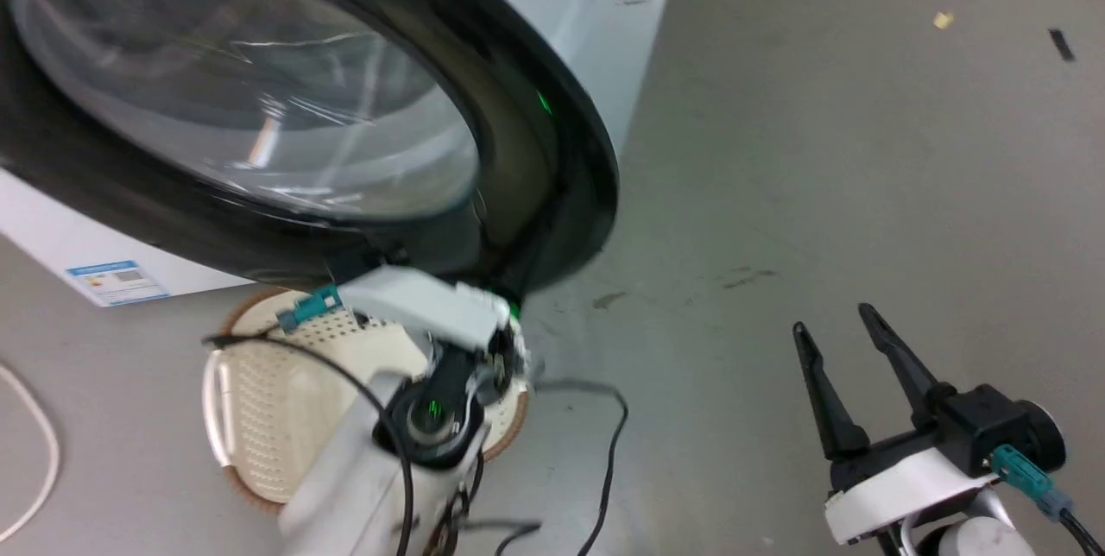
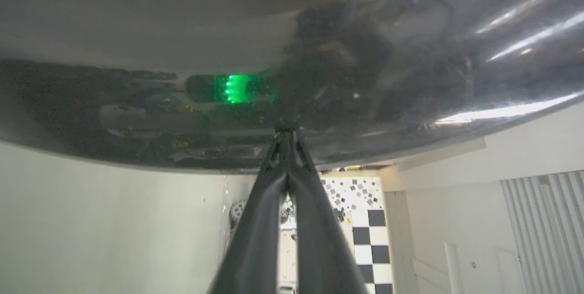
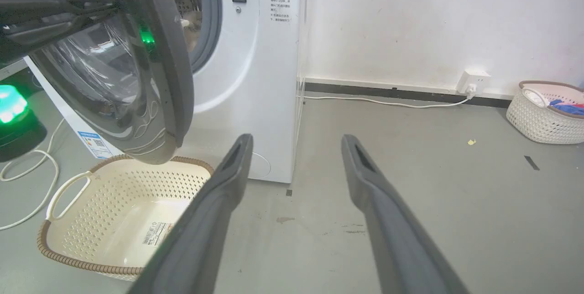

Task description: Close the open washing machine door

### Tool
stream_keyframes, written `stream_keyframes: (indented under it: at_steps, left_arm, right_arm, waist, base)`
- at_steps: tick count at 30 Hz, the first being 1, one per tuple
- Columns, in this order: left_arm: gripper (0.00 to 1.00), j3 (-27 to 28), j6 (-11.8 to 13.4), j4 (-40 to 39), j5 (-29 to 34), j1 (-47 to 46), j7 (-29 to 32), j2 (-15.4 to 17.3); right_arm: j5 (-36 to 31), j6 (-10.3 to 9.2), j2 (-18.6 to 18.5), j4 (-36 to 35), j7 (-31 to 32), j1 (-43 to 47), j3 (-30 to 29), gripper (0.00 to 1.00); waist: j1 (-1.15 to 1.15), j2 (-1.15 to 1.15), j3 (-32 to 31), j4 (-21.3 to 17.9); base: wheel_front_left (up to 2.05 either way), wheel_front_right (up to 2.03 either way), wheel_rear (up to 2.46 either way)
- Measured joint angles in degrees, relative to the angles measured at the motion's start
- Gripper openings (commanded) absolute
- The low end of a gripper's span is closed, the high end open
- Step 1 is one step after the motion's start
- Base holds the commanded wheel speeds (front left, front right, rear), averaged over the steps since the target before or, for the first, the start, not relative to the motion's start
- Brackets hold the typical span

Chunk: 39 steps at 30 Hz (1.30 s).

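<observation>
The washing machine door point(image 1: 535, 133) stands open, its glossy black rim around a bulging glass window point(image 1: 250, 90). My left gripper point(image 2: 285, 135) is shut with nothing in it, and its joined fingertips press against the black rim point(image 2: 319, 79). In the head view the left wrist point(image 1: 432, 306) sits just under the door's lower edge, which hides the fingers. The door point(image 3: 159, 79) hangs in front of the drum mouth point(image 3: 207, 20) of the white machine point(image 3: 260, 79). My right gripper point(image 1: 835, 323) is open and holds nothing. It hovers over the floor, well to the right of the door.
A cream perforated basket point(image 3: 68, 239) sits on the floor below the door. A second basket point(image 3: 543, 116) with clothes stands by the far wall. A white cable point(image 3: 27, 180) lies at the left, and a wall socket's lead point(image 3: 388, 102) runs along the skirting. The grey floor to the right is open.
</observation>
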Motion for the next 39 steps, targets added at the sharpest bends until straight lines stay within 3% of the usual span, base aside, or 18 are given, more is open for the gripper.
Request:
stream_keyframes:
  at_steps: [5, 11, 12, 13, 14, 15, 18, 22, 25, 28, 31, 34, 39]
  left_arm:
    - [0.0, -2.91, -0.42, 6.42, -0.67, -6.62, -7.57, 0.03]
    - [0.0, -4.07, -0.93, 6.93, -2.99, -6.63, -9.03, 0.43]
    - [0.15, -3.87, -1.02, 5.65, -2.98, -5.55, -8.67, 0.92]
    - [0.15, -3.64, -1.02, 4.1, -3.0, -4.09, -8.1, 1.62]
    - [0.67, -3.64, -1.02, 1.96, -2.9, -2.14, -7.31, 2.58]
    - [1.0, -3.56, -1.02, -0.66, -2.92, 0.1, -6.33, 3.58]
    - [1.0, -3.26, -1.02, -9.26, -2.03, 7.51, -4.52, 6.73]
    - [1.0, -3.61, -1.02, -16.51, 6.04, 15.72, -7.59, 12.45]
    - [1.0, -5.03, -1.02, -17.49, 14.8, 19.0, -12.21, 16.42]
    - [1.0, -5.06, -0.53, -15.05, 27.49, 20.09, -15.97, 19.27]
    - [1.0, -3.13, 2.94, -13.86, 41.76, 20.85, -16.73, 19.56]
    - [1.0, 1.71, 8.47, -15.37, 58.0, 22.25, -16.73, 18.24]
    - [1.0, 7.57, 13.19, -19.12, 75.04, 26.89, -16.73, 14.11]
  right_arm:
    - [0.36, 0.0, 0.64, 0.34, -0.01, -0.18, 0.2, 1.0]
    - [0.33, 0.0, 0.85, 0.1, -0.01, -0.09, -0.16, 1.0]
    - [0.32, 0.0, 0.83, -0.08, -0.01, -0.04, -0.51, 1.0]
    - [0.32, 0.0, 0.81, -0.21, -0.01, 0.1, -0.74, 1.0]
    - [0.32, 0.0, 0.73, -0.27, 0.0, 0.23, -1.03, 1.0]
    - [0.31, 0.0, 0.63, -0.34, -0.01, 0.5, -1.11, 1.0]
    - [0.25, 0.0, 0.32, -0.67, -0.01, 1.94, -1.27, 1.0]
    - [0.26, 0.0, -0.19, -1.53, -0.01, 4.12, -1.69, 1.0]
    - [0.24, 0.0, -0.66, -1.97, -0.01, 5.36, -1.46, 1.0]
    - [0.24, 0.0, -0.92, -2.24, -0.01, 6.21, -0.91, 1.0]
    - [0.25, 0.0, -0.88, -2.94, -0.01, 6.45, -0.69, 1.0]
    - [0.24, 0.0, -0.85, -3.45, -0.01, 7.0, -0.63, 1.0]
    - [0.23, 0.0, -0.71, -3.58, -0.01, 7.46, -0.38, 1.0]
  waist:
    - [0.0, 0.0, 0.89, -1.56]
    - [-0.01, 0.0, -1.0, 0.51]
    - [-0.01, 0.0, -1.4, 1.0]
    - [-0.01, 0.0, -1.85, 1.52]
    - [-0.01, 0.0, -2.37, 2.1]
    - [-0.01, 0.0, -2.95, 2.65]
    - [-0.02, 0.0, -5.05, 4.43]
    - [-0.02, 0.0, -7.54, 7.67]
    - [-0.03, 0.0, -9.12, 10.49]
    - [-0.02, 0.0, -10.63, 13.19]
    - [-0.02, 0.0, -11.9, 15.56]
    - [-0.02, 0.0, -12.71, 17.64]
    - [-0.02, 0.0, -13.09, 19.82]
  base:
    - [0.0, 0.0, 0.0]
    - [0.0, 0.0, 0.0]
    - [0.0, 0.0, 0.0]
    - [0.0, 0.0, 0.0]
    - [0.0, 0.0, 0.0]
    - [0.0, 0.0, 0.0]
    - [0.0, 0.0, 0.0]
    - [0.0, 0.0, 0.0]
    - [0.0, 0.0, 0.0]
    - [0.0, 0.0, 0.0]
    - [0.0, 0.0, 0.0]
    - [0.0, 0.0, 0.0]
    - [0.0, 0.0, 0.0]
